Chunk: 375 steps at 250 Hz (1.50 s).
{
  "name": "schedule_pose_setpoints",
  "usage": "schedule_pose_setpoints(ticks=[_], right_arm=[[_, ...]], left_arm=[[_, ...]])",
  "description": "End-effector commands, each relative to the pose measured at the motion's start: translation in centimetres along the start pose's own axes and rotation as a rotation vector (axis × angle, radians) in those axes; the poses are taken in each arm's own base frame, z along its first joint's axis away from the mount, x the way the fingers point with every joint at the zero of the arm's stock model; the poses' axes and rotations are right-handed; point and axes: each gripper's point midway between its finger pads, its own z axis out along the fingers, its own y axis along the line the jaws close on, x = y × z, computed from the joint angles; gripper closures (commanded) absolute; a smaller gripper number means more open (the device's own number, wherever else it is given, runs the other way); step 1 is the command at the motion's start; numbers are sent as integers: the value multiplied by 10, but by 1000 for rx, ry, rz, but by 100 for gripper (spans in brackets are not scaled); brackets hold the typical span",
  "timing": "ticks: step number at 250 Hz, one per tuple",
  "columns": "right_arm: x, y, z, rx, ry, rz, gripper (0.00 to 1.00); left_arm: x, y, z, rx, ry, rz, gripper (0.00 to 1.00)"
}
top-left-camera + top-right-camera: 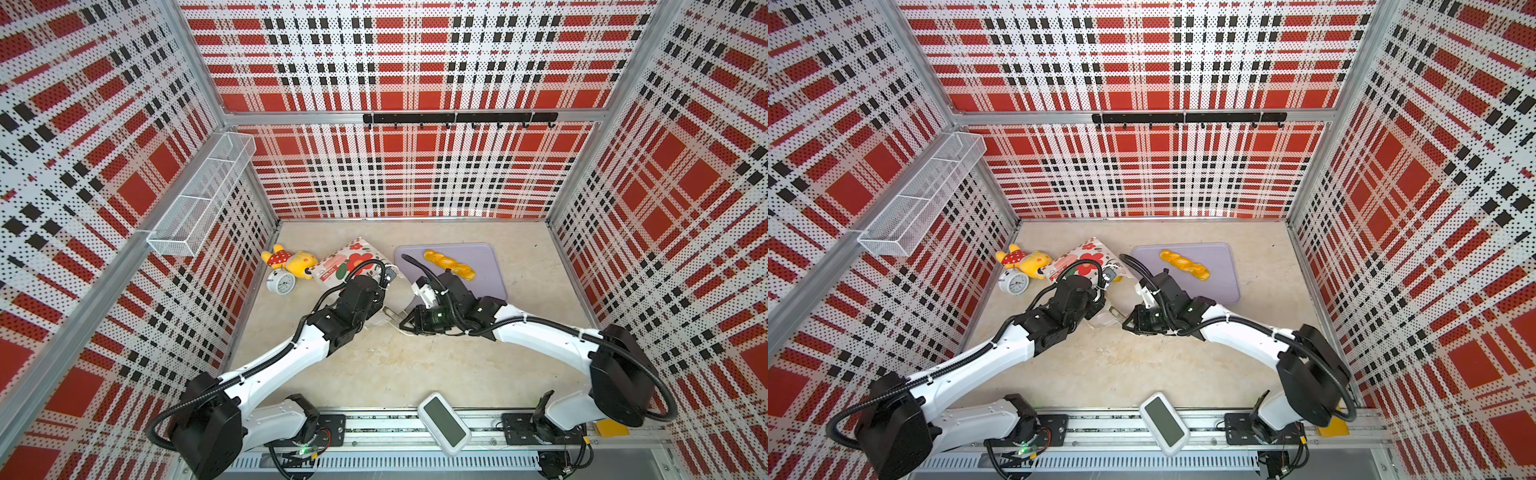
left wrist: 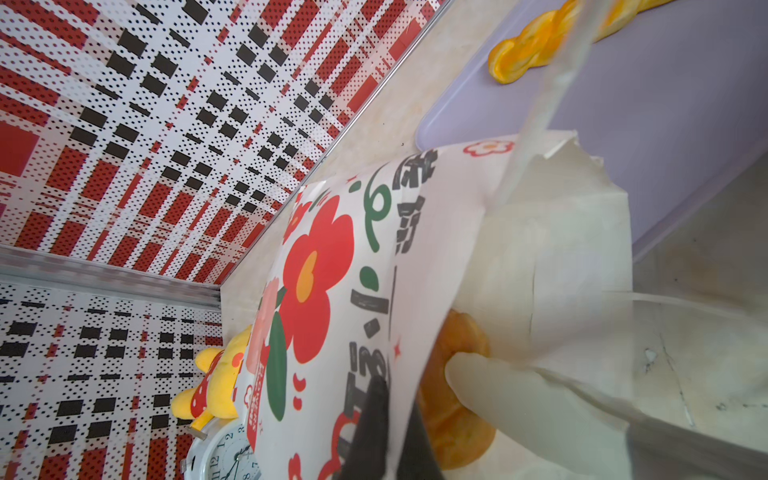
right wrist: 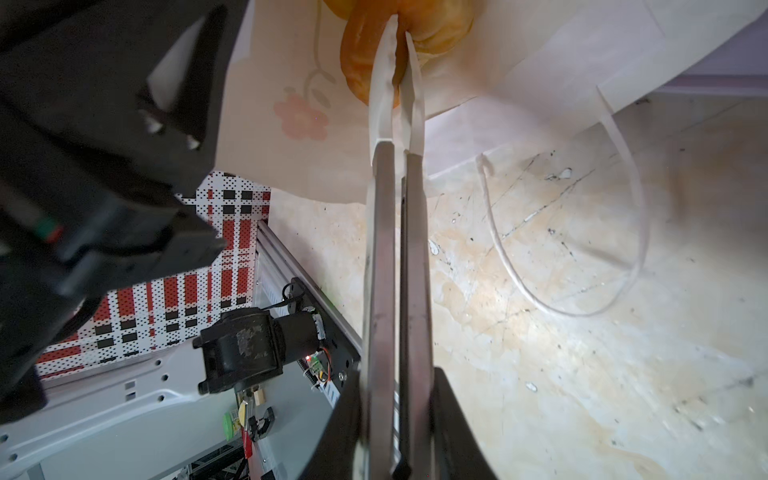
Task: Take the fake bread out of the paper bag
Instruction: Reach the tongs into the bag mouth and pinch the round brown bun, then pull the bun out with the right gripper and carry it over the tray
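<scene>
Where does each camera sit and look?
Top views: high in front, looking down on the table; left arm, right arm show.
Left wrist: on the left arm, facing the flowery paper bag; left tool pinches its edge.
Right wrist: on the right arm, facing the bag's mouth; right tool grips brown bread.
Shared: top views and left wrist show twisted bread.

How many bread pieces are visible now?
2: a twisted loaf on the purple tray, and a brown bun at the mouth of the paper bag, pinched by the right gripper. More may be hidden inside.
</scene>
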Motion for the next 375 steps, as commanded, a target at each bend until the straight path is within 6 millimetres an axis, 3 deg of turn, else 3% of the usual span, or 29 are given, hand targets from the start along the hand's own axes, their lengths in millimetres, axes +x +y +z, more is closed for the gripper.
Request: schedule_pose_setpoints(ticks=[1,73,136,189,248,320,343,375], right_arm=[[-4,4,-15,10,-56,-70,100],[5,-12,-30,94,-58,-61,100],[8,-16,-59,172,-76,-98,100],[6,-6,-82,177,-118,-117,100],[12,15,-106,91,-149,-119,100],[27,26,-169,84,-225,-142,100],[19,31,-183,44,-267,-148,100],[-8,16,-189,98,-306,-136,100]], left_arm=[[-8,6,-3,-32,-31,-35,100],[-7,13,0,-70,-8,-65,100],[-5,29,5,-117,24,-136,100],[-6,44,9,-132,32,-207,100],[-5,47,12,-140,36,-226,100],[-1,59,14,-155,44,-262,100],[0,56,11,-140,41,-251,100],[1,52,3,-116,40,-240,100]])
